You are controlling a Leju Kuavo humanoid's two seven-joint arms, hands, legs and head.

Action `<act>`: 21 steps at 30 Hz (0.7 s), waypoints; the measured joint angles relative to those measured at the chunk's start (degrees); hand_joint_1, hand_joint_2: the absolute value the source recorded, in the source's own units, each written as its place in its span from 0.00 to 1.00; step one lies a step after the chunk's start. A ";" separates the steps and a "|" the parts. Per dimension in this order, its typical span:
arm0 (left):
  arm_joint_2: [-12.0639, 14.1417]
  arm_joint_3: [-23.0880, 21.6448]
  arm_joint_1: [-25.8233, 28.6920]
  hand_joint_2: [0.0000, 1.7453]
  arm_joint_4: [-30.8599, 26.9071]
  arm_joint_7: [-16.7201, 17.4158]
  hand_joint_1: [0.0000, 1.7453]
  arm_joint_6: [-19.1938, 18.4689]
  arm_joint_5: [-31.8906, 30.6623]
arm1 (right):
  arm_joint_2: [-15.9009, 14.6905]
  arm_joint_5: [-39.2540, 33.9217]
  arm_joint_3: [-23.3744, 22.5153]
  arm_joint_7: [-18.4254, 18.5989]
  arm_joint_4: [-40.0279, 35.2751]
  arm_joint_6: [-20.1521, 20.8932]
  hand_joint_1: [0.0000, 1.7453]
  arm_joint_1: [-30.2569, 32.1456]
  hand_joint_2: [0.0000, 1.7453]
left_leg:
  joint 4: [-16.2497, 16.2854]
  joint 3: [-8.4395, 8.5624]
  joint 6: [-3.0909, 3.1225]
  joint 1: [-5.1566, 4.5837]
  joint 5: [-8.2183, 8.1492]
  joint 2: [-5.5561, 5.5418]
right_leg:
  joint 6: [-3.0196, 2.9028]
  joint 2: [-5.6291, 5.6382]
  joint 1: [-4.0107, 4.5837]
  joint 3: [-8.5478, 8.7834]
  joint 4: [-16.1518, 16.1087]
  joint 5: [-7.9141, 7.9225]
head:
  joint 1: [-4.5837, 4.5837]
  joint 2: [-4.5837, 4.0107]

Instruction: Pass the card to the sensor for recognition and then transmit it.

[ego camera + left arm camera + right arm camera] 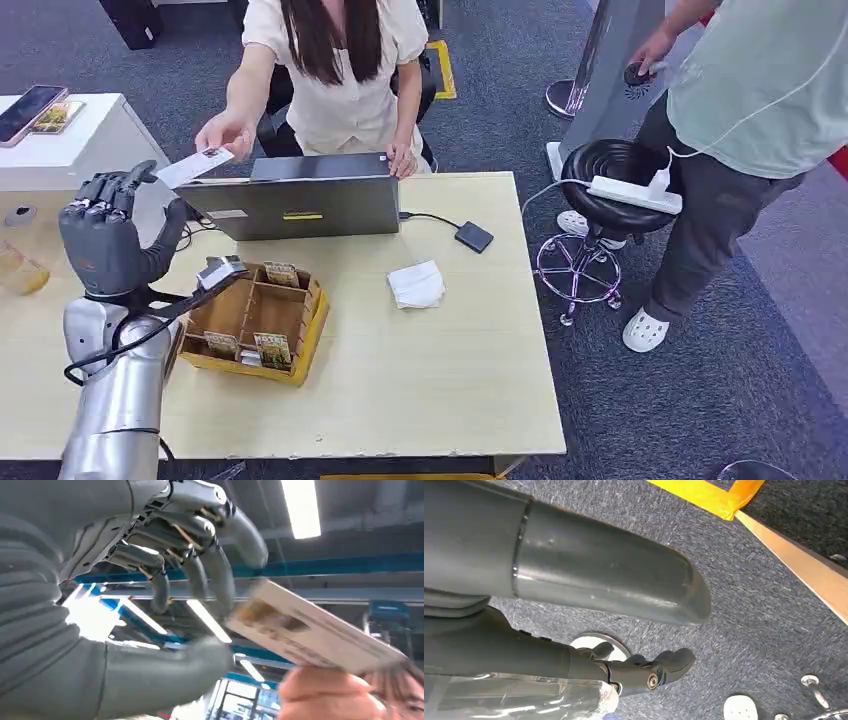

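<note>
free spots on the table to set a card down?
Bare tabletop near the front edge, right of the wooden organizer and in front of the white cloth. Crowded at the back left: laptop, left hand, and a person's hand holding the card.

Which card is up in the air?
The white card pinched in the seated person's hand, beside the robot's raised left hand. The other cards stand in the wooden tray.
</note>
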 joint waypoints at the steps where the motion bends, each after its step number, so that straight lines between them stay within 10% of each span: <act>1: -0.09 0.40 -0.06 1.00 0.24 0.06 0.00 0.00 0.45 | 0.00 -0.11 0.02 0.00 0.00 0.00 0.00 0.02 0.00 | 0.00 0.00 0.00 0.00 0.00 0.00 | 0.00 0.00 0.00 0.00 0.00 0.00 | -0.02 0.00; 14: 6.16 -4.13 -0.33 1.00 5.90 10.61 0.00 0.00 11.11 | 0.00 -1.22 0.17 -0.02 0.00 -0.17 0.00 0.55 0.00 | 0.00 0.00 0.00 0.01 0.00 0.06 | 0.00 0.07 0.01 -0.02 0.01 0.00 | 0.00 0.00; 21: 20.61 -15.97 0.08 1.00 6.95 18.21 0.00 -13.69 17.42 | -0.02 -2.78 0.17 -0.98 0.00 -0.07 0.00 1.12 0.00 | -0.02 0.00 -0.02 0.07 0.01 0.18 | -0.01 0.21 0.05 -0.07 0.06 0.00 | -0.04 0.00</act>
